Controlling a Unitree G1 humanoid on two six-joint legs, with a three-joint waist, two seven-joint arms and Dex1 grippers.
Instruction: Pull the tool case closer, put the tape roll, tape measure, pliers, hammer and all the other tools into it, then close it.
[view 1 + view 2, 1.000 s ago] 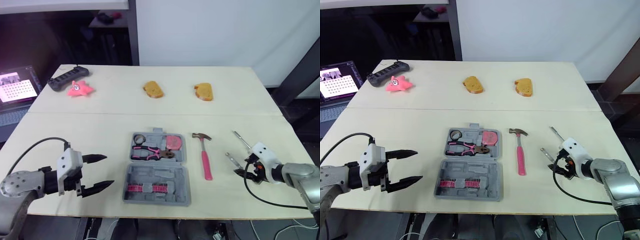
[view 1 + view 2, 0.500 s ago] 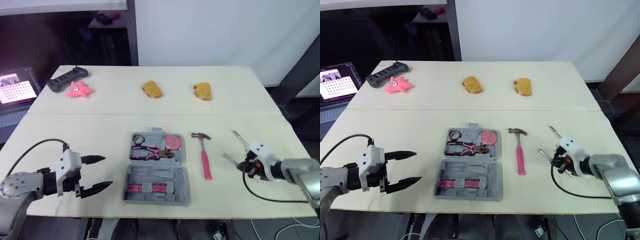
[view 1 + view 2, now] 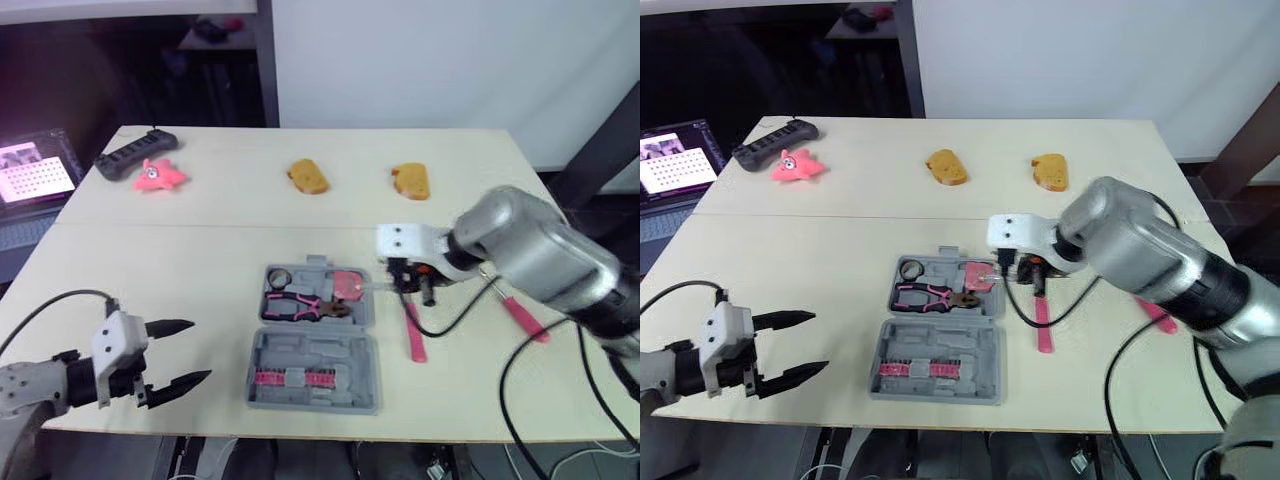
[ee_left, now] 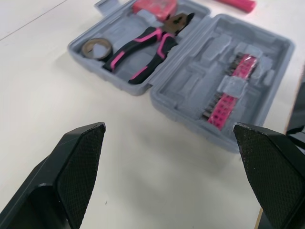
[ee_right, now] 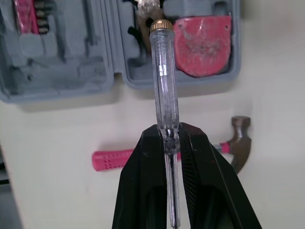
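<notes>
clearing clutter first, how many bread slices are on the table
2. One bread slice lies at the far middle of the table, the other to its right, apart. Both lie beyond the open case. None looks hidden.

Light wooden table (image 3: pixel 200 260), with a seam running across its width. Far left corner: black elongated device (image 3: pixel 137 157), and a pink star-shaped toy (image 3: pixel 160 176) just beside it on the near side. Far middle: left bread slice (image 3: pixel 307 177) and right bread slice (image 3: pixel 410 181), well apart. Beyond the table's left edge: lit laptop screen (image 3: pixel 35 171).

Hammer (image 3: pixel 412 335) head hidden behind right pincer (image 5: pixel 170 132) clamping screwdriver (image 5: pixel 163 76); laptop (image 3: pixel 30 172) cut off at left edge.
</notes>
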